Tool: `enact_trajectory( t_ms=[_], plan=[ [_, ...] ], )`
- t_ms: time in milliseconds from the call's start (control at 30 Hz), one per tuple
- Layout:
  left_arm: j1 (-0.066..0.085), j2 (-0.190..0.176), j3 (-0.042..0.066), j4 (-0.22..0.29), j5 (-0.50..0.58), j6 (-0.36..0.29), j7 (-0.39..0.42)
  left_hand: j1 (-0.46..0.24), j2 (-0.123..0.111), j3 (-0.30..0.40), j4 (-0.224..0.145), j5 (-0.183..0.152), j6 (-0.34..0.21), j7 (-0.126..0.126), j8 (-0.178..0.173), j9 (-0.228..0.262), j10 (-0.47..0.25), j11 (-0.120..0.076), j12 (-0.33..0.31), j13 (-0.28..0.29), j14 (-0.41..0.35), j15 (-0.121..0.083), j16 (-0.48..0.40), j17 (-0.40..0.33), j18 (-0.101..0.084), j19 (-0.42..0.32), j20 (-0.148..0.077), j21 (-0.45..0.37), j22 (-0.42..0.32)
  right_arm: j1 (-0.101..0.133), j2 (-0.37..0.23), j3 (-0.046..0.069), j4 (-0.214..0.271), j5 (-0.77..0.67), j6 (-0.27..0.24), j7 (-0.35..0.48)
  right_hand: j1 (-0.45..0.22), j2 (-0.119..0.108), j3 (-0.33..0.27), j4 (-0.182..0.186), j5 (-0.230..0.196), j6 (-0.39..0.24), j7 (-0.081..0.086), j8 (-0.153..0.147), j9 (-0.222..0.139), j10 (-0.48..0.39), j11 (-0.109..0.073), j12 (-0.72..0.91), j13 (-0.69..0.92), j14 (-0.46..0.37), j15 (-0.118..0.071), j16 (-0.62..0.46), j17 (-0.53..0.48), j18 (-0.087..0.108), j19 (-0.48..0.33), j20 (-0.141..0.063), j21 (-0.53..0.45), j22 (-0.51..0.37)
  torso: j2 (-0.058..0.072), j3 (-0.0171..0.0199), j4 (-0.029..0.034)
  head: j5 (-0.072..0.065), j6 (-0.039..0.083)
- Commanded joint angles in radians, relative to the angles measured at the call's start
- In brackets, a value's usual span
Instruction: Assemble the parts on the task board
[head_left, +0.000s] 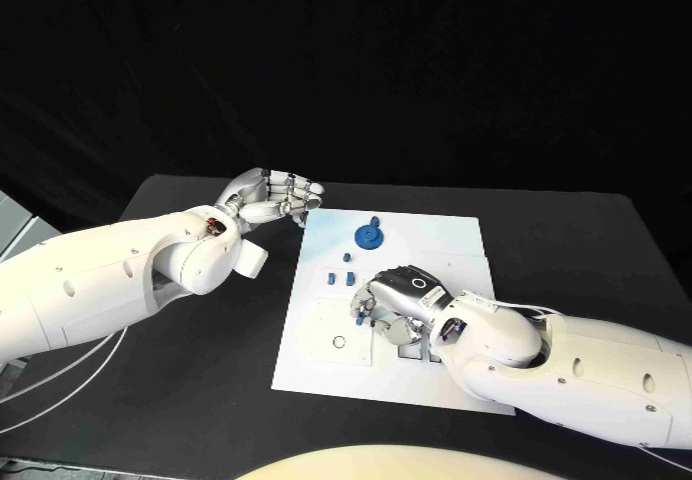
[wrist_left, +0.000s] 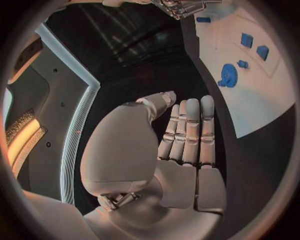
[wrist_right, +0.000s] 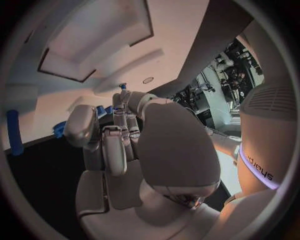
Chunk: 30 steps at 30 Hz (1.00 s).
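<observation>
The black table (head_left: 188, 340) spreads wide, and on its middle lies the white task board (head_left: 325, 345), square to the robot. The right hand (head_left: 397, 300) hovers low over the board's centre, fingers curled down toward the surface. Is anything pinched under there? Yes: a small blue piece shows between the fingertips from above, and the wrist view gives a glimpse of blue between the fingers. The left hand (head_left: 271, 198) sits off the board's far left corner, just beside its edge; its wrist view shows straight fingers (wrist_left: 190, 130) lying together with nothing in the palm, so it is empty and unclenched.

Smaller now: the round blue gear-like part (head_left: 369, 236) lies on the board's far side, well apart from both hands. Nearer, a cluster of small blue blocks (head_left: 340, 276) sits just beside the right hand's fingers.

The risk? That right hand is working close to other pieces. Descend a touch off-line and its knuckles could nudge the loose blocks out of position, or a piece could slip sideways instead of seating. The board's recesses near the right wrist are partly covered too, so the target slot is hard to judge.
</observation>
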<state>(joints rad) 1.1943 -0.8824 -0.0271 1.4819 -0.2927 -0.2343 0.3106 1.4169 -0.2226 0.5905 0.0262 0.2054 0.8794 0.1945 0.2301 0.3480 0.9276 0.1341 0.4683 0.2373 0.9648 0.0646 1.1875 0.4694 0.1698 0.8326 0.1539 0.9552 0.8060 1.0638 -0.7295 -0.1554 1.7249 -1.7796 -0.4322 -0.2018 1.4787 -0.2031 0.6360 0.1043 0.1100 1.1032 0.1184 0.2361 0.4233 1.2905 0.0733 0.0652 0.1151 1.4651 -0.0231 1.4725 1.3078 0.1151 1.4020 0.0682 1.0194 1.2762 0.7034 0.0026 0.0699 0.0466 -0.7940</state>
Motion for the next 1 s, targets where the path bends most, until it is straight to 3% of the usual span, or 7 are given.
enact_trajectory(
  t_ms=[33,867,933,1000],
  plan=[
    [0.0,0.001,0.001,0.001,0.007,0.003,0.011,-0.001,0.008,-0.005,-0.002,0.005,-0.003,0.002,0.004,-0.001,-0.008,-0.001,0.006,-0.001,-0.007,-0.002,-0.004,-0.001,0.013,-0.001,0.003,-0.004,-0.002,-0.001,0.001,0.0,-0.003,-0.028,0.026,-0.011,-0.004,0.004,0.002,-0.001,0.005,0.001,0.004,0.003,0.001,0.029,-0.022,-0.001,0.0,0.065,-0.004,0.005,0.062,-0.014,0.006,0.002,-0.002,0.0,0.0,0.0001,-0.0004,0.0,0.0],
    [0.0,0.0,0.001,0.001,0.007,0.005,0.008,-0.002,0.007,-0.007,-0.001,0.005,-0.005,0.003,0.004,-0.001,-0.012,0.0,0.007,-0.002,-0.009,-0.002,-0.005,-0.001,0.013,-0.002,0.004,-0.006,-0.003,-0.01,0.022,-0.007,-0.015,-0.025,0.053,-0.016,-0.017,0.002,0.006,-0.008,0.003,-0.006,0.008,0.0,0.002,0.022,-0.018,-0.003,-0.003,0.065,-0.001,0.005,0.06,-0.012,0.002,0.004,-0.013,-0.004,0.0,0.0001,-0.0001,0.0,-0.003],
    [0.0,0.0,0.001,0.001,0.007,0.005,0.007,-0.002,0.007,-0.007,-0.001,0.005,-0.005,0.003,0.004,-0.001,-0.012,0.0,0.007,-0.002,-0.009,-0.002,-0.005,-0.001,0.013,-0.002,0.004,-0.006,-0.003,-0.01,0.022,-0.007,-0.017,-0.013,0.052,-0.011,-0.041,-0.006,0.001,-0.006,0.003,-0.018,0.013,-0.006,0.002,0.0,-0.011,-0.005,-0.009,0.064,0.006,0.005,0.06,-0.011,-0.004,0.009,-0.027,-0.009,0.0,-0.0003,0.0,-0.001,-0.003],
    [0.0,0.0,0.001,0.001,0.007,0.005,0.007,-0.002,0.007,-0.007,-0.001,0.005,-0.005,0.003,0.004,-0.001,-0.012,0.0,0.007,-0.002,-0.009,-0.002,-0.005,-0.001,0.013,-0.002,0.004,-0.006,-0.003,-0.01,0.021,-0.008,-0.018,-0.001,0.041,-0.006,-0.089,-0.03,-0.018,0.009,0.022,-0.035,0.019,-0.017,0.0,-0.061,0.003,-0.006,-0.026,0.062,0.019,0.002,0.054,-0.007,-0.014,0.019,-0.057,-0.022,0.0,-0.0003,0.0,-0.001,-0.003]
  ],
)
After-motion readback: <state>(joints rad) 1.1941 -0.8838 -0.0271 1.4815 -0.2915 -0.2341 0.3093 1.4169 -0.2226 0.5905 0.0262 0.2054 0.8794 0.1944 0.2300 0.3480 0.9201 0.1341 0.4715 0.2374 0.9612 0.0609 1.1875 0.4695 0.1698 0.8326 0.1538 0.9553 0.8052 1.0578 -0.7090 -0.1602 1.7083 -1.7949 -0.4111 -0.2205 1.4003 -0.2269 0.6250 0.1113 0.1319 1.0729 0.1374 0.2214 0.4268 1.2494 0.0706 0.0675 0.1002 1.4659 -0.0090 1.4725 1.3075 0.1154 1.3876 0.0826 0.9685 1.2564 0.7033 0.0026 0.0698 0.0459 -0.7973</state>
